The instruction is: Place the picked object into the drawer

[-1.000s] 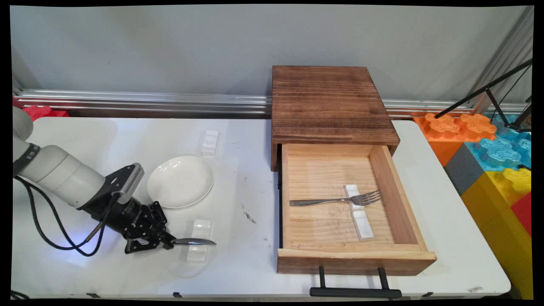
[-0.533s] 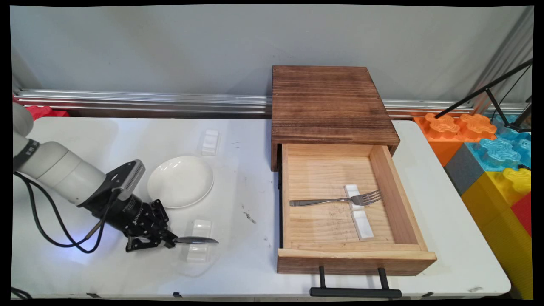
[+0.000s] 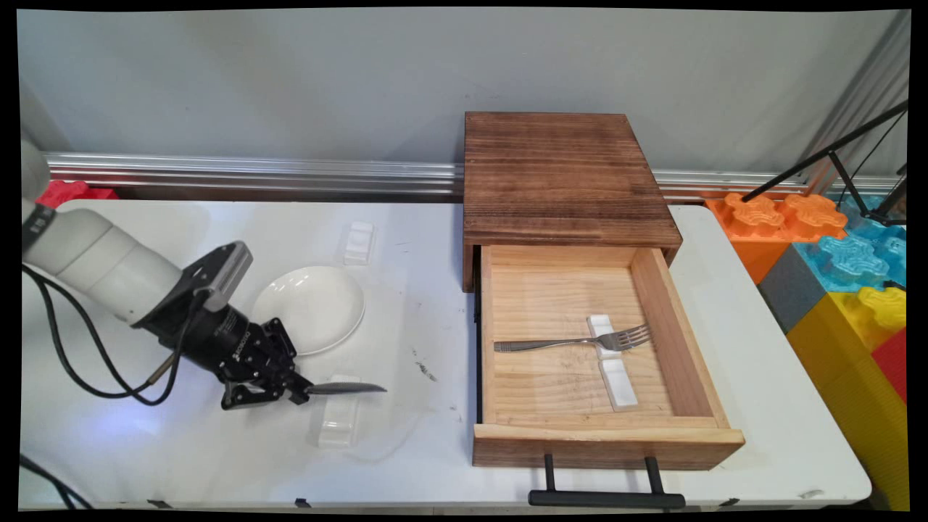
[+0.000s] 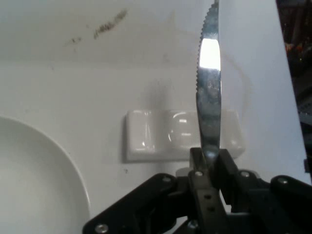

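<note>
My gripper (image 3: 299, 393) (image 4: 210, 158) is shut on the handle end of a steel knife (image 3: 346, 388) (image 4: 209, 78), whose serrated blade points right toward the drawer. The knife hangs a little above a white cutlery rest (image 3: 339, 419) (image 4: 161, 135) on the table's near left. A white plate (image 3: 315, 304) (image 4: 34, 180) lies just behind the gripper. In the open wooden drawer (image 3: 674, 326) a fork (image 3: 573, 341) lies across another white rest (image 3: 612, 362).
A third white rest (image 3: 359, 241) sits behind the plate. The drawer's dark wooden cabinet (image 3: 562, 177) stands at the back, and its black handle (image 3: 605, 496) juts over the table's near edge. Coloured foam blocks (image 3: 841, 254) lie off the right side.
The gripper has risen and shifted slightly right with the knife, lifting the blade off the near white rest.
</note>
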Available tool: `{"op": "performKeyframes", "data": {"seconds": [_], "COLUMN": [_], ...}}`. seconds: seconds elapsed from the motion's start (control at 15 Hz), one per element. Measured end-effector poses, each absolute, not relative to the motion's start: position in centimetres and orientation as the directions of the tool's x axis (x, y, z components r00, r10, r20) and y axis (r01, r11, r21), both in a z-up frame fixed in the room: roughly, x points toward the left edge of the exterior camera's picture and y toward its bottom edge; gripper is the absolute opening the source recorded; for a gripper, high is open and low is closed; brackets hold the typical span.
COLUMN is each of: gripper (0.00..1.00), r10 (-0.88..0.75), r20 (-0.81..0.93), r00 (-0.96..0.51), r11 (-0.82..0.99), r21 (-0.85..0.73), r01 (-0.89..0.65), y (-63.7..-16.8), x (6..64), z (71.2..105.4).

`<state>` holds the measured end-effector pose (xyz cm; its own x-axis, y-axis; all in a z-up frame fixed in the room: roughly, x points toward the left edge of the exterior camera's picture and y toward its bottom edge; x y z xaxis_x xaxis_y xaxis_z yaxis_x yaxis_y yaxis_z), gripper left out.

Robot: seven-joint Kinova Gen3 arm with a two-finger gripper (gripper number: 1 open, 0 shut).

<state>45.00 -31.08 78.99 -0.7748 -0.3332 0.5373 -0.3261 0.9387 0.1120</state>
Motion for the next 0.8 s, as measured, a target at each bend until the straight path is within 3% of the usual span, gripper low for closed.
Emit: {"op": "performKeyframes", "data": {"seconds": [0.8], "gripper": [0.0], "r10": [-0.393], "r20": [0.519], "r00": [-0.759], "r11": [0.91], "r21": [0.098], "r01": [-0.404], "y": [-32.7], "x": [37.7], "z": [87.4]}}
